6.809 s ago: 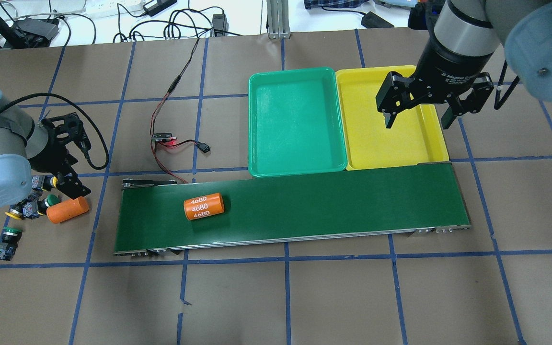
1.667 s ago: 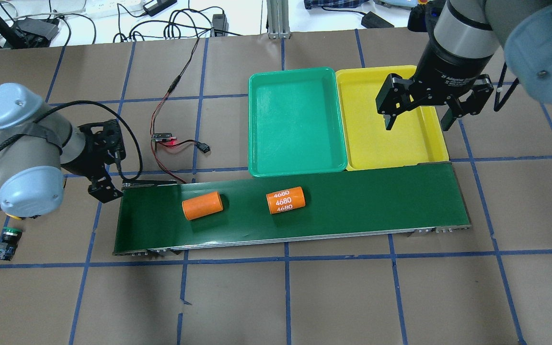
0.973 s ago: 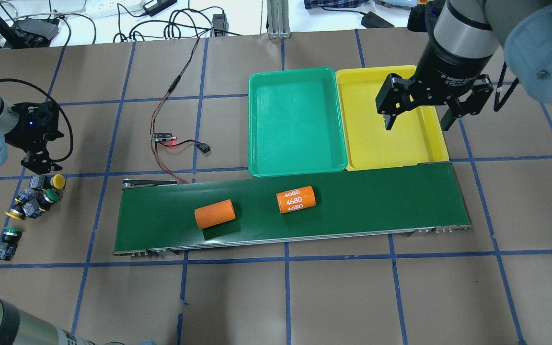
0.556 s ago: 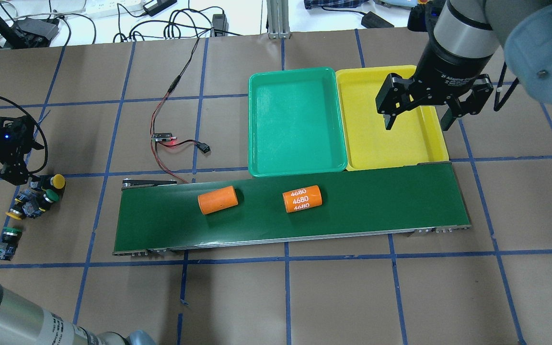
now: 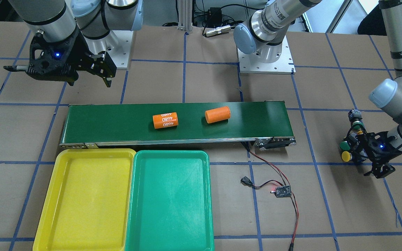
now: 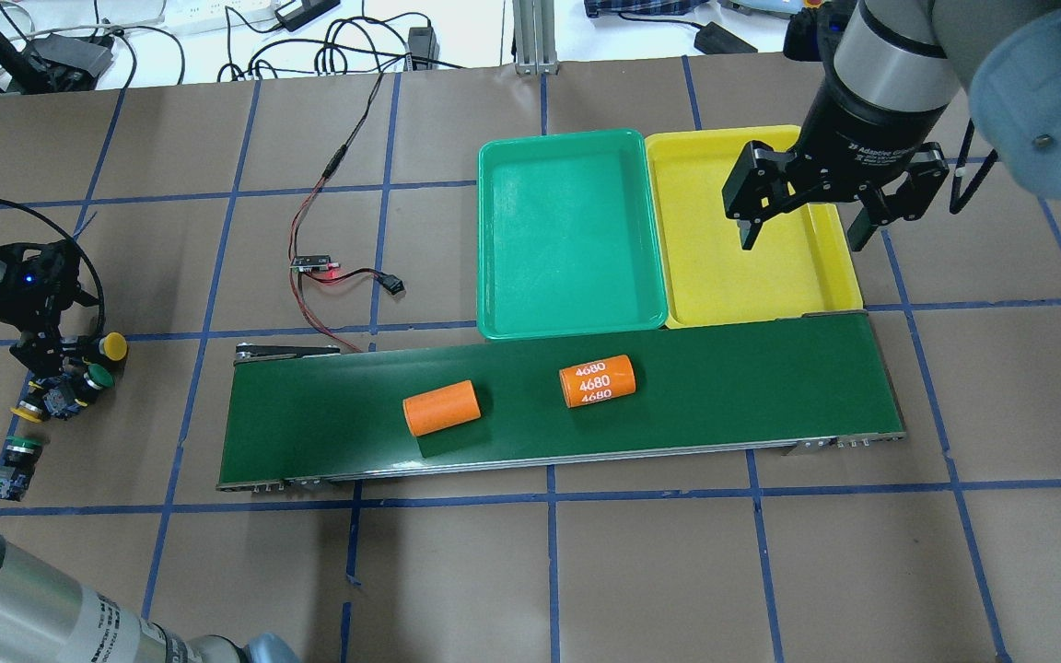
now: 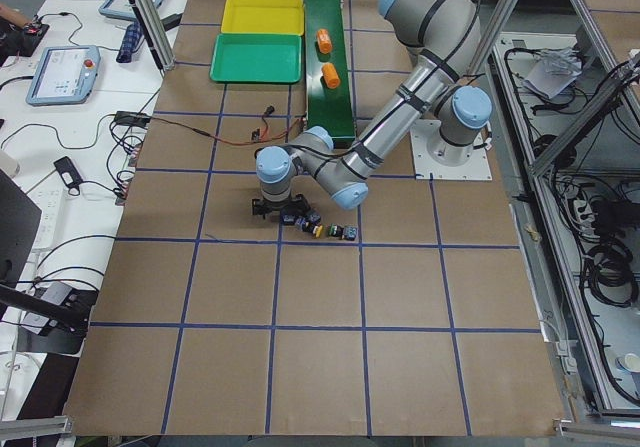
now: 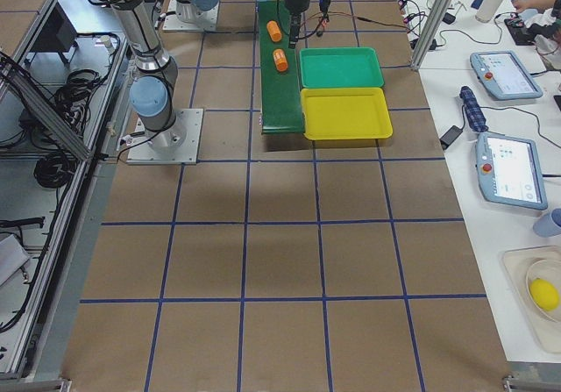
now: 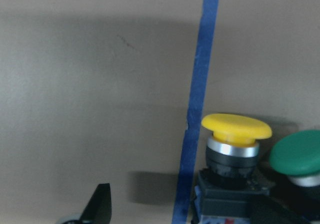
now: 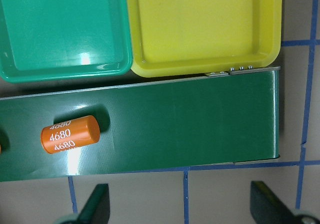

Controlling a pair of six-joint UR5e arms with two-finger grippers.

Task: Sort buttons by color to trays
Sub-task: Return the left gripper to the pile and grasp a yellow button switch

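Nothing has been sorted yet, from what I can see. The yellow tray [image 6: 705, 276] and the green tray [image 6: 567, 239] sit side by side against the belt [image 6: 724, 387], and both are bare. All four buttons [image 6: 99, 376] are on the table [image 6: 586, 571], well away past the belt's other end: three bunched together and one green one a little apart.

The left fingers [image 9: 100, 204] are down low at that bunch. They are spread apart and have nothing in them. The wrist view shows the yellow button [image 9: 236, 126] lying on its side between the two tips, with a green button [image 9: 297, 156] just beside it. I can't tell if either finger is touching it. My guess is this is the first button pick about to be made.

The right fingers [image 10: 96, 206] hang high near the tray end of the belt, wide open and empty.

Two orange cylinders, one plain [image 6: 441, 407] and one marked 4680 [image 6: 597, 380], lie on the belt. They aren't part of the sort.

So the whole job is left to do: two yellow buttons and two green ones each need to reach the matching tray, and it's a long way from here to there.
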